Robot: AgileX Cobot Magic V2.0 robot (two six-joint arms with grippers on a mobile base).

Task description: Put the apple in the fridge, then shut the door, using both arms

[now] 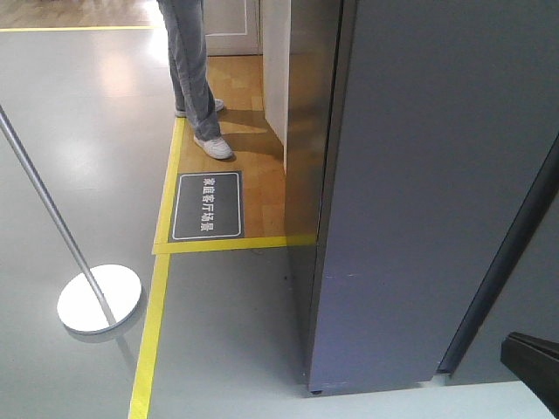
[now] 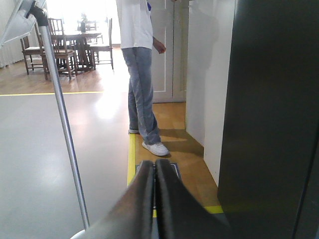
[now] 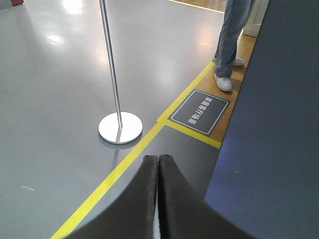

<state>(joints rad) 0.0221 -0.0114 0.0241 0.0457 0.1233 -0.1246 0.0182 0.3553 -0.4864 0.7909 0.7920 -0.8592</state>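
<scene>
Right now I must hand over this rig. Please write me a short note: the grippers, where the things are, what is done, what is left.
Left gripper: shut, empty. Right gripper: shut, empty.
Apple: not visible in any view.
Fridge: only its dark-grey outside shows, close on the right; I cannot tell whether the door is open or closed.
Nearby: a person beside the cabinet, a stanchion pole on the floor.
Done: cannot confirm.
Left: verify the apple and the door.

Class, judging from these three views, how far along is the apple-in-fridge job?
No apple shows in any view. Both claws, left claw and right claw, are shut with nothing between them. The dark-grey fridge shows only flat outer panels, no white interior, so the door looks closed. That suggests either the finish or the very start; the views alone cannot settle which.
</scene>
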